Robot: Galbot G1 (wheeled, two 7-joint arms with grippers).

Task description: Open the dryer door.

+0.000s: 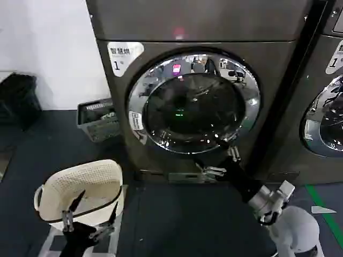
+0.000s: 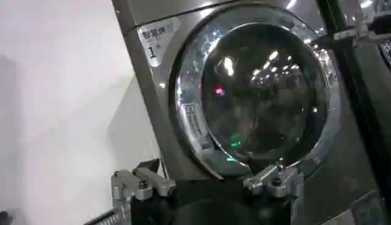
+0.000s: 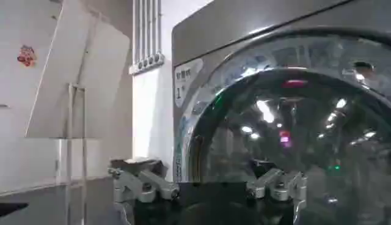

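Note:
The dryer (image 1: pixel 203 21) stands ahead, dark grey with a white "1" sticker (image 1: pixel 122 56). The dryer door (image 1: pixel 194 101), a chrome rim around dark glass, lies flush against the front. My right gripper (image 1: pixel 213 156) is open just below the door's lower right rim, its arm reaching in from the lower right. Seen from the right wrist, the open right gripper (image 3: pixel 211 183) faces the door (image 3: pixel 293 134) at close range, holding nothing. My left gripper (image 1: pixel 99 197) hangs open low on the left over a white basket (image 1: pixel 80 184). From the left wrist, the left gripper (image 2: pixel 211 177) looks toward the door (image 2: pixel 263 92) from farther off.
A grey crate (image 1: pixel 99 120) sits on the floor left of the dryer, with a black bag (image 1: pixel 19 99) farther left. A second machine (image 1: pixel 327 107) stands close on the right. Green tape (image 1: pixel 321 209) marks the dark floor there.

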